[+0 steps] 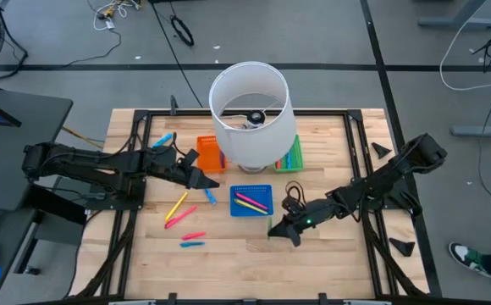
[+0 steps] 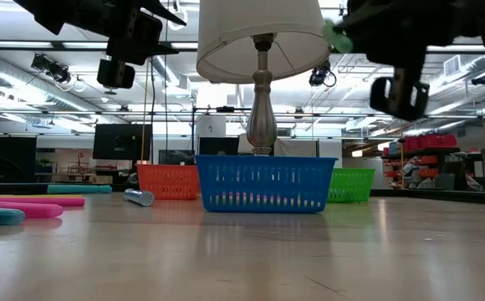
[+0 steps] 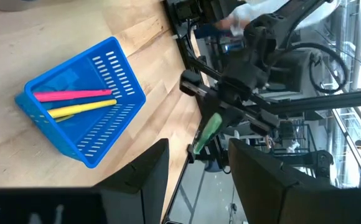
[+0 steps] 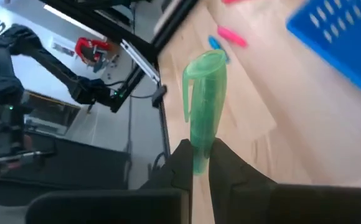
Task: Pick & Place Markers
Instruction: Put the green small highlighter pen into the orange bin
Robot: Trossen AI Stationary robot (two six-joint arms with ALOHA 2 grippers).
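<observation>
Currently: right tool holds green marker, left tool open

Right tool (image 1: 273, 230) sits above the worktop (image 1: 330, 263) at about 5 o'clock from the blue tray (image 1: 251, 202), just off its corner. Its fingers are clamped on a green marker (image 4: 204, 109), which sticks out past the tips; low view shows it well clear of the surface.

Left tool (image 1: 209, 182) hovers at 9 o'clock from the blue tray, near the orange tray (image 1: 209, 153). Fingers (image 3: 144, 180) are spread, nothing between them.

Blue tray holds a pink marker (image 3: 75, 94) and a yellow marker (image 3: 81, 109), side by side.

Loose on the worktop at 8 o'clock from the blue tray: a yellow one (image 1: 176, 204), pink ones (image 1: 180, 217), a blue one (image 1: 191, 243). Another blue one (image 1: 162, 139) lies at 9 o'clock from the orange tray.

Green tray (image 1: 290, 154) is at 3 o'clock from the lamp (image 1: 250, 114), partly under its shade; contents unclear.
</observation>
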